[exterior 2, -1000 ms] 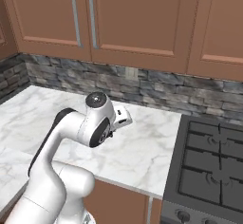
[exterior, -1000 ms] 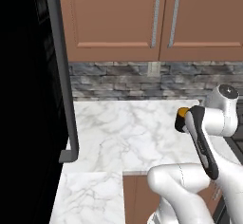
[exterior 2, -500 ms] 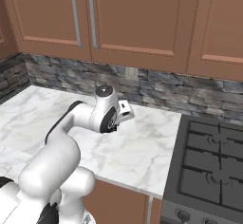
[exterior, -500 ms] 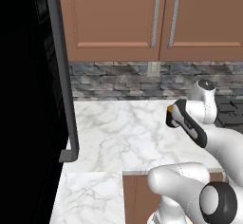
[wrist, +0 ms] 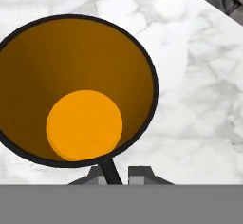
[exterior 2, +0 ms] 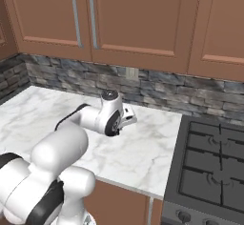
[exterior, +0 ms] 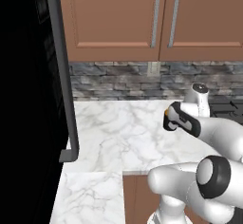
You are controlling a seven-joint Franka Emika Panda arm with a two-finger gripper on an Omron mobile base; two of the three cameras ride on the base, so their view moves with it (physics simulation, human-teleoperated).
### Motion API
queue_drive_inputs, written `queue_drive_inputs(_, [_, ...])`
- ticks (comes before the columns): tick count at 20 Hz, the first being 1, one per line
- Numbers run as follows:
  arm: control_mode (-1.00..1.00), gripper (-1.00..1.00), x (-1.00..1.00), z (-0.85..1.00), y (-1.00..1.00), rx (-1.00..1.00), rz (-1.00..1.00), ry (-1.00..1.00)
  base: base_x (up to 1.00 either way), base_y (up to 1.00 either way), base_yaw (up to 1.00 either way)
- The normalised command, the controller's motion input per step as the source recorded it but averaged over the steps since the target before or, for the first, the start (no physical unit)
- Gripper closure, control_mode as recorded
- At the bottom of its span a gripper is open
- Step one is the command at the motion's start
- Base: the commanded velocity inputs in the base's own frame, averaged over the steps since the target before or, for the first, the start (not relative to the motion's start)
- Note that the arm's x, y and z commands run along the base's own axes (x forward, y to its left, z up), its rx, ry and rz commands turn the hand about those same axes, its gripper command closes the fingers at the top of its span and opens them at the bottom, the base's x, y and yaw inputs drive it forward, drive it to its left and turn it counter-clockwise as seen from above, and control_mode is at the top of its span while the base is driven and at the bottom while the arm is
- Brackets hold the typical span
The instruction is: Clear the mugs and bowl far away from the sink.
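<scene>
The white marble desk [exterior: 118, 133] is big, with brown cupboards [exterior 2: 133, 19] above it and a dark stove [exterior 2: 209, 167] at 3 o'clock. The black mug [wrist: 76, 90], orange inside, is up over the desk. The hand [wrist: 114, 173] at 6 o'clock is pinching the mug's handle

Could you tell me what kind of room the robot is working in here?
A home-style kitchen: a marble counter under wooden cabinets, a stone backsplash, and a gas stove beside it. The gripper holds a mug.
</scene>
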Motion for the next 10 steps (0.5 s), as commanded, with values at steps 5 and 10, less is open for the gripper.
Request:
queue_drive_inputs(5, [-1.00,1.00,0.00,-0.46,0.00,0.02,0.01,-0.05,0.00,0.00,0.00])
queue_drive_inputs(10, [-1.00,1.00,0.08,-0.25,0.00,0.00,0.00,-0.01,0.00,0.00,0.00])
